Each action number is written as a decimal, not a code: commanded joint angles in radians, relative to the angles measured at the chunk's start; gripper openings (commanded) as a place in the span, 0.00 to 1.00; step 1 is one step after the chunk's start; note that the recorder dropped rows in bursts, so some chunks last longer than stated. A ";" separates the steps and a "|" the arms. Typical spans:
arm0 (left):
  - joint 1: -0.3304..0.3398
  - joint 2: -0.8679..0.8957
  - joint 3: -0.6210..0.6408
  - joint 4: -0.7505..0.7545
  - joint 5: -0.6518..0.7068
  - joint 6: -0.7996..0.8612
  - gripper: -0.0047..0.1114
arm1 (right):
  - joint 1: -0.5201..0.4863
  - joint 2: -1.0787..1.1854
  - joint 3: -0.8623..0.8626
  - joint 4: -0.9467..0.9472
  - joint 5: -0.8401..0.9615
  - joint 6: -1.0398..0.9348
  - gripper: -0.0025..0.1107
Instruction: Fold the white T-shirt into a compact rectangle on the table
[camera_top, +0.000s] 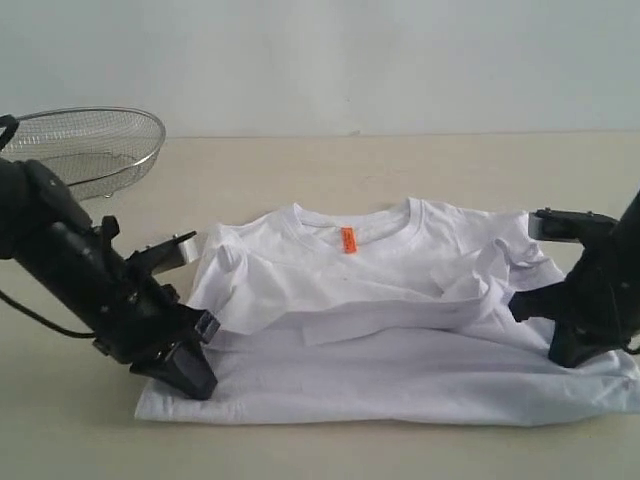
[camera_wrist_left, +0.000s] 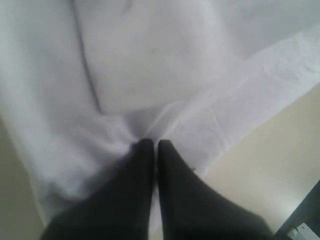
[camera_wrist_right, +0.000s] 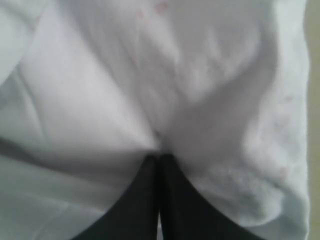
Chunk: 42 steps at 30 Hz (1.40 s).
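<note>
The white T-shirt (camera_top: 400, 300) is soft, matt cloth that looks like cotton, creased and rumpled in loose folds. Close up in the wrist views it looks faintly fuzzy. The small orange tag (camera_top: 348, 240) at the collar looks like smooth fabric. The surface (camera_top: 300, 165) is pale beige, smooth and matt, without glare. The left gripper (camera_wrist_left: 156, 145) and right gripper (camera_wrist_right: 160, 159) are black, smooth and dull, like plastic or rubber. At far left, the basket (camera_top: 120, 150) is fine silvery wire mesh with a light metallic sheen.
</note>
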 joint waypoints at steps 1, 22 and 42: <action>-0.002 -0.029 0.078 -0.052 -0.044 0.098 0.08 | 0.000 -0.046 0.116 -0.010 -0.122 -0.023 0.02; -0.002 -0.030 0.078 -0.117 -0.064 0.137 0.08 | 0.407 -0.037 -0.002 0.397 -0.335 -0.377 0.02; -0.002 -0.030 0.078 -0.106 -0.064 0.137 0.08 | 0.355 0.253 -0.456 0.356 -0.595 -0.379 0.02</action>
